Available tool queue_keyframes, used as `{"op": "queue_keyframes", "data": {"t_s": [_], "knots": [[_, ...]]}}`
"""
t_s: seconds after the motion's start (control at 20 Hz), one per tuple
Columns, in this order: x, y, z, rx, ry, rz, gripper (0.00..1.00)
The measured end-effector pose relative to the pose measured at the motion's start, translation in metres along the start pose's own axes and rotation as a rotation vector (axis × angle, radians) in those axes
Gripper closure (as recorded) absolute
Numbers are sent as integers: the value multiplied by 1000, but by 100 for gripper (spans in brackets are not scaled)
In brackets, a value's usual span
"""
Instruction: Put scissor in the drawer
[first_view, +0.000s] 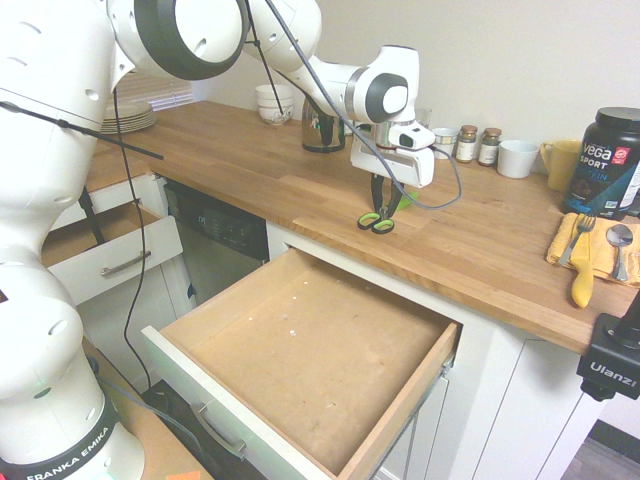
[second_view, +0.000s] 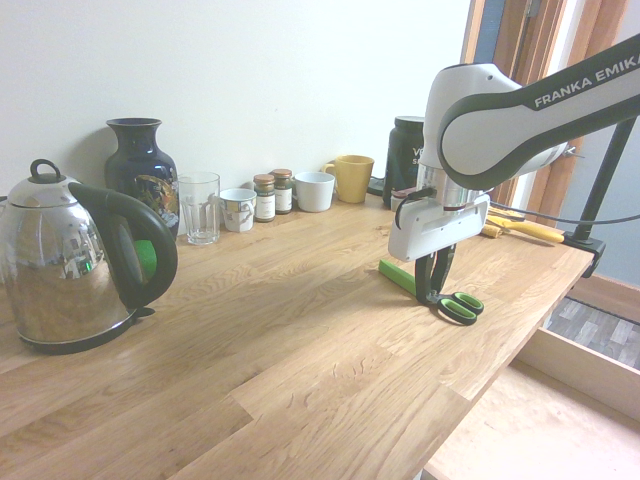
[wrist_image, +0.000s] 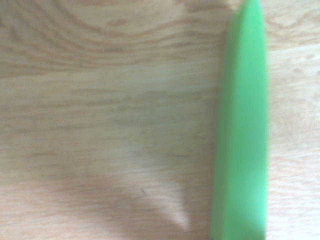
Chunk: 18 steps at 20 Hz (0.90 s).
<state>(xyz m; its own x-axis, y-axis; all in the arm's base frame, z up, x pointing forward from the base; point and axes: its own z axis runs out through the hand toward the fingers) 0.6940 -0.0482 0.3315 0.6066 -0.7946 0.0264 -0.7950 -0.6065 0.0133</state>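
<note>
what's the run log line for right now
pincer down around scissors | scissors on wooden counter | wide drawer open, scissors not in it yet

The blade cover (wrist_image: 245, 130) is blurred and cut off by the wrist view's edge. The kettle (second_view: 70, 260) hides part of the vase (second_view: 141, 165).

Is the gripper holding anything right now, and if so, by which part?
It cannot be told for sure: the gripper is down at the scissors, where handles meet green blade part, but whether it grips them doesn't show.
</note>
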Motion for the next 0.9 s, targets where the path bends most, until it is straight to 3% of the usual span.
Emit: {"op": "queue_keyframes", "data": {"t_s": [0.4,0.9], "knots": [[1,1,-4,6,5,1,100],[3,6,-48,51,45,6,100]]}}
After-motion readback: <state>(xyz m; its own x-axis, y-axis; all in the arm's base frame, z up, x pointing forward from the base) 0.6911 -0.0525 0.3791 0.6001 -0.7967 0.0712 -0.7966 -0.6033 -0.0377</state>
